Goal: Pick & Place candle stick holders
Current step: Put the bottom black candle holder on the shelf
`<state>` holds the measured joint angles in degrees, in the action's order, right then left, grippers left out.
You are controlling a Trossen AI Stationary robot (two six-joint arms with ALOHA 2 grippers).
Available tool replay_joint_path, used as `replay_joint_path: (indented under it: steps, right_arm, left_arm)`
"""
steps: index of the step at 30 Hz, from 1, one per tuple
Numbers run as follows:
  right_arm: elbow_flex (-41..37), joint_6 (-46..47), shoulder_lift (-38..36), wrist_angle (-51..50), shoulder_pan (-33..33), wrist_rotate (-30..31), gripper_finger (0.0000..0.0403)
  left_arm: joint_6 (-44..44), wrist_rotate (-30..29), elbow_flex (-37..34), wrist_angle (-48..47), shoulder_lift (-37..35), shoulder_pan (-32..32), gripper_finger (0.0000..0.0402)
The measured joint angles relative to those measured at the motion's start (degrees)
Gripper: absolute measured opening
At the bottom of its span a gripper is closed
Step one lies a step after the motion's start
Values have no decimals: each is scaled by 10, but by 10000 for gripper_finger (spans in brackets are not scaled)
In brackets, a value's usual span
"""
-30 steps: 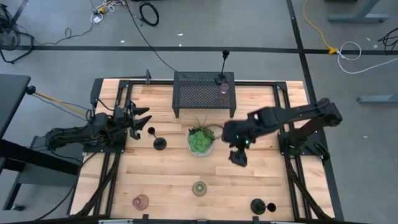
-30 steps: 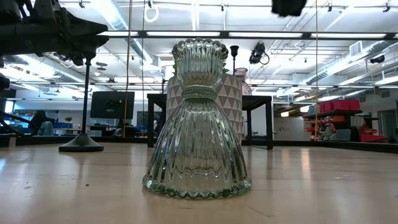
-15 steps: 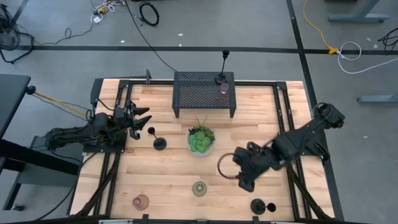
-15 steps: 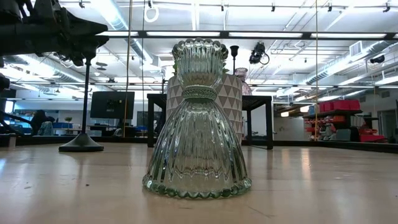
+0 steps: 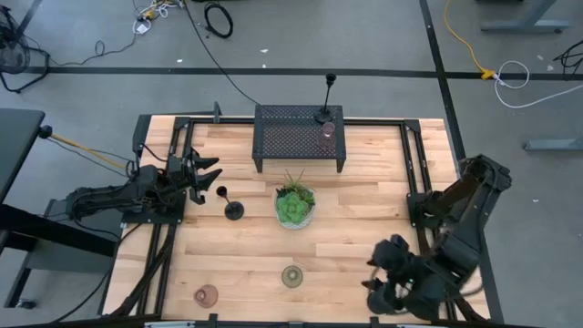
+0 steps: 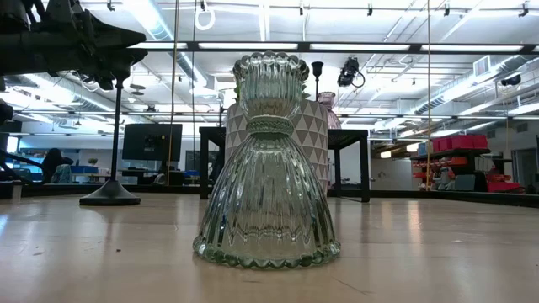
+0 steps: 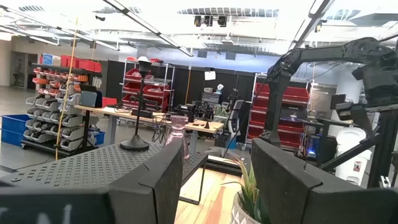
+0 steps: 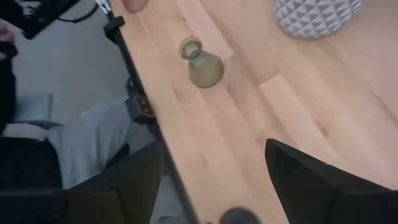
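Observation:
One black holder (image 5: 234, 210) stands on its round base left of the plant; it also shows in the low view (image 6: 114, 151). A second black holder (image 5: 325, 114) and a pink cup (image 5: 328, 130) stand on the mesh rack (image 5: 299, 137). A greenish cup (image 5: 292, 275) and another pink cup (image 5: 207, 294) stand near the front edge. My right gripper (image 5: 383, 290) is open above the near right corner and covers the spot below it. In its wrist view (image 8: 214, 149) a dark round thing (image 8: 239, 216) shows between the fingers. My left gripper (image 5: 205, 173) is open beside the first holder.
The green plant in its patterned bowl (image 5: 294, 205) stands mid-table, between the rack and the greenish cup (image 8: 202, 62). The table's near edge (image 8: 143, 118) runs close under my right gripper. Bare wood lies between the plant and the right frame rail (image 5: 414, 182).
My right gripper has swung from beside the plant toward the table's near edge and right, ending over the near right corner where a black holder stood in view before. My left arm has kept still.

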<state>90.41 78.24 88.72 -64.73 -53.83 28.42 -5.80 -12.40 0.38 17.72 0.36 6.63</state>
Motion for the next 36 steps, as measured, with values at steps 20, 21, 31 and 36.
replay_joint_path:
  steps: [20, 21, 31, 36]
  right_arm:
    - [-43, 299, 1, 25, -153, 69, 278]
    - [-47, 313, 1, 28, -157, 65, 278]
    - [-77, 404, 1, 29, -185, 21, 278]
    - [-90, 431, 1, 42, -187, 0, 278]
  left_arm:
    - [-30, 6, 0, -31, 0, 0, 190]
    - [-30, 6, 0, -31, 0, 0, 190]
    - [-30, 6, 0, -31, 0, 0, 190]
    - [-30, 6, 0, -31, 0, 0, 190]
